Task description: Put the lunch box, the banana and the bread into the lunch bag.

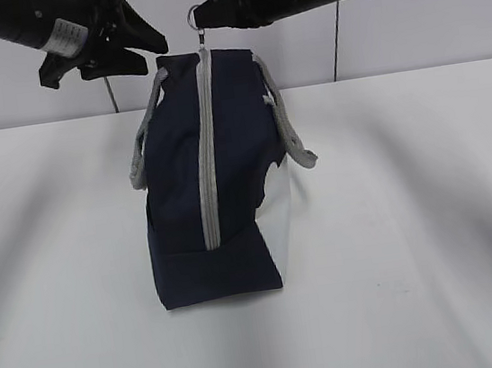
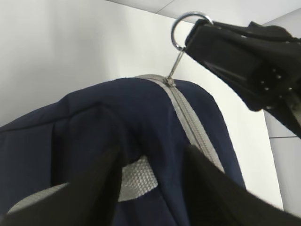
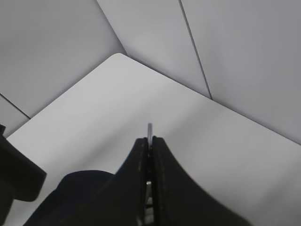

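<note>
The navy lunch bag stands upright on the white table, and its grey zipper runs down the side facing me. My right gripper is shut on the zipper's ring pull just above the top of the bag. In the right wrist view the ring's edge pokes out between the closed fingers of that gripper. My left gripper hangs open above the bag's upper left, apart from it. Its fingers frame a grey strap handle. The lunch box, banana and bread are out of view.
Grey strap handles droop on both sides of the bag, the other on the right. A pale panelled wall stands behind the table's far edge.
</note>
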`<action>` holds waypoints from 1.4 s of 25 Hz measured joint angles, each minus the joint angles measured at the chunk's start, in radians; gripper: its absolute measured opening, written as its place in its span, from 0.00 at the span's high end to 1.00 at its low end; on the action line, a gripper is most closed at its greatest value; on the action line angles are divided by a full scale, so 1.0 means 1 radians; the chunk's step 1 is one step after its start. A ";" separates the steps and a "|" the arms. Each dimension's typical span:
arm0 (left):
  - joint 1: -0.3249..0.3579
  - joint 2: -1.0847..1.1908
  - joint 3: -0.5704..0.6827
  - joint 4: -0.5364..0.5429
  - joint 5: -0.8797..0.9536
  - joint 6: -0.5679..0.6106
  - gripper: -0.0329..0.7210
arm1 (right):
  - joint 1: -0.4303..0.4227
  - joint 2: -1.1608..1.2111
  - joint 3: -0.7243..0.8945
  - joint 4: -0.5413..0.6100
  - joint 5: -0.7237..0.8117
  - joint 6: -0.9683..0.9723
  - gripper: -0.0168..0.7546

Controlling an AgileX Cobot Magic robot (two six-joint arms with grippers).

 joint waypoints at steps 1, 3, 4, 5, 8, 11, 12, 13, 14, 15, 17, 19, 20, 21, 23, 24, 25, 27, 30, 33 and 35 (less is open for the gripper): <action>0.000 0.008 0.000 -0.004 -0.006 -0.001 0.54 | 0.000 0.000 0.000 0.000 0.000 0.000 1.00; 0.000 0.022 0.000 -0.030 -0.015 -0.001 0.54 | 0.000 0.000 0.000 0.000 0.000 0.000 1.00; 0.000 0.027 0.000 -0.040 -0.018 -0.001 0.54 | 0.000 0.000 0.000 0.000 0.000 0.000 1.00; 0.000 0.031 0.000 -0.045 -0.021 -0.001 0.54 | 0.000 0.000 0.000 0.000 0.000 0.000 1.00; 0.000 0.039 0.000 -0.053 -0.026 -0.001 0.54 | 0.000 0.000 0.000 0.000 0.000 0.000 1.00; 0.000 0.044 0.000 -0.053 -0.037 -0.001 0.53 | 0.000 0.000 0.000 0.000 0.000 0.002 1.00; 0.000 0.044 0.000 -0.054 -0.044 -0.001 0.53 | 0.000 0.000 0.000 0.000 0.000 0.002 1.00; 0.000 0.044 0.000 -0.056 -0.050 -0.001 0.53 | 0.000 0.000 0.000 0.000 0.000 0.002 1.00; 0.000 0.044 0.000 -0.057 -0.055 -0.001 0.53 | 0.000 0.000 0.000 0.000 0.000 0.002 1.00; 0.000 0.044 0.000 -0.057 -0.057 -0.001 0.53 | 0.000 0.000 0.000 0.000 0.000 0.002 1.00; -0.002 0.046 0.000 -0.057 -0.065 -0.001 0.53 | 0.000 0.000 0.000 0.000 0.000 0.002 1.00; -0.007 0.046 0.000 -0.057 -0.070 -0.001 0.53 | 0.000 0.000 0.000 0.000 0.000 0.002 1.00; -0.011 0.047 0.000 -0.057 -0.072 -0.001 0.53 | 0.000 0.000 0.000 0.000 0.000 0.002 1.00; -0.014 0.048 0.000 -0.057 -0.072 -0.001 0.53 | 0.000 0.000 0.000 0.000 0.000 0.002 1.00; -0.021 0.056 0.000 -0.057 -0.072 -0.001 0.51 | 0.000 0.000 0.000 0.000 0.000 0.002 1.00; -0.023 0.061 0.000 -0.057 -0.072 -0.001 0.50 | 0.000 0.000 0.000 0.000 0.000 0.002 1.00; -0.023 0.065 0.000 -0.057 -0.072 -0.001 0.50 | 0.000 0.000 0.000 0.000 0.000 0.002 1.00; -0.023 0.066 0.000 -0.057 -0.074 -0.001 0.49 | 0.000 0.000 0.000 0.000 0.000 0.002 1.00; -0.023 0.066 0.000 -0.057 -0.079 -0.001 0.55 | 0.000 0.000 0.000 0.000 0.000 0.002 1.00; -0.023 0.066 0.000 -0.057 -0.079 -0.001 0.66 | 0.000 0.000 0.000 0.000 0.000 0.002 1.00; -0.023 0.066 0.000 -0.057 -0.076 -0.001 0.71 | 0.000 0.000 0.000 0.000 0.000 0.002 1.00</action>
